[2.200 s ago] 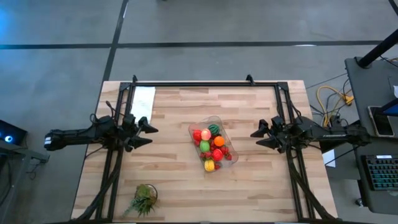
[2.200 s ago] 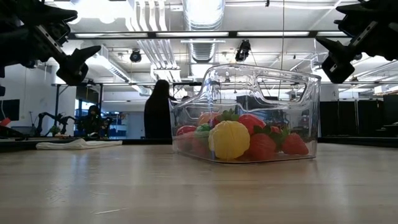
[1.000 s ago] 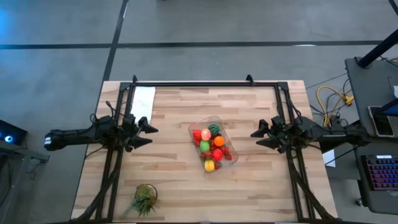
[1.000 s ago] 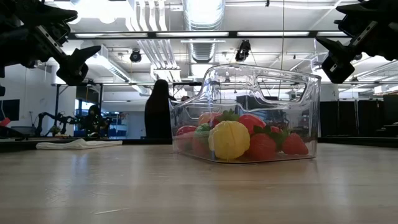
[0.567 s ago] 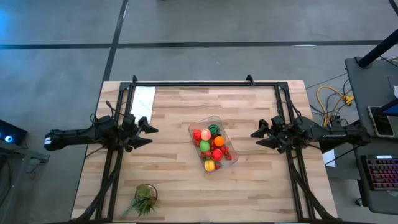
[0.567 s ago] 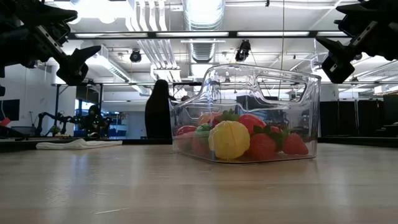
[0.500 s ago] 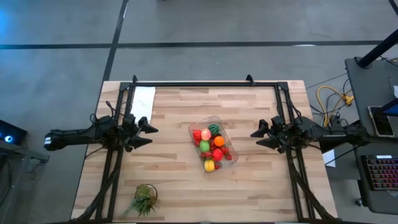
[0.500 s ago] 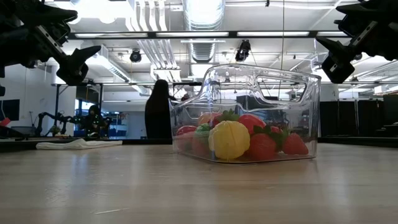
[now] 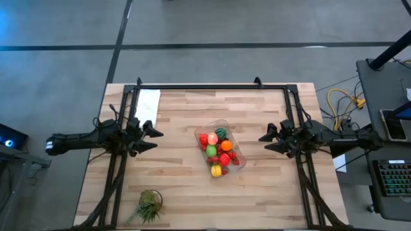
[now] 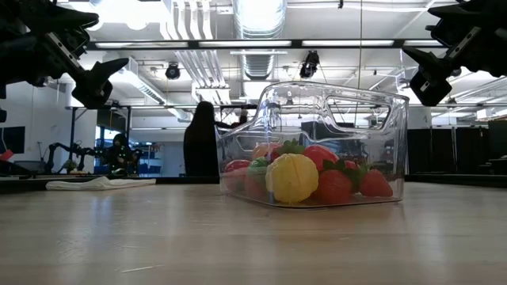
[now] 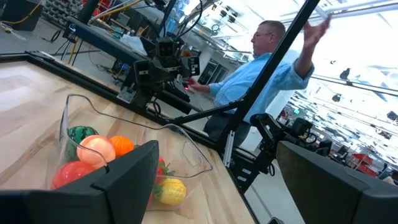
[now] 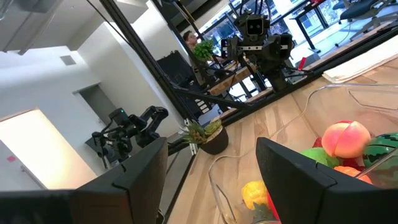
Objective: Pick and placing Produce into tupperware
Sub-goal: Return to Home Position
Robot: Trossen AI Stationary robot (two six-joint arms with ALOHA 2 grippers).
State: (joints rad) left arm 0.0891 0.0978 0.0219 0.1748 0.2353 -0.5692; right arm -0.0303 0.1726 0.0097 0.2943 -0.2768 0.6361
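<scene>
The clear tupperware (image 9: 220,149) stands on its base at the middle of the wooden table, and the produce (image 9: 218,153) lies piled inside it: red, green, orange, pink and yellow pieces (image 10: 293,178). My left gripper (image 9: 157,140) hovers open at the table's left side, pointing level at the tupperware (image 11: 124,143), nothing between its fingers. My right gripper (image 9: 264,142) hovers open at the right side, also pointing level at the tupperware (image 12: 323,124), and holds nothing.
A leafy green tuft (image 9: 149,205) stands at the near left corner. A white folded cloth lies at the far left. Black frame rails (image 9: 205,86) run along the far edge and both sides. A person in a blue shirt (image 11: 249,81) stands beyond the table's right side.
</scene>
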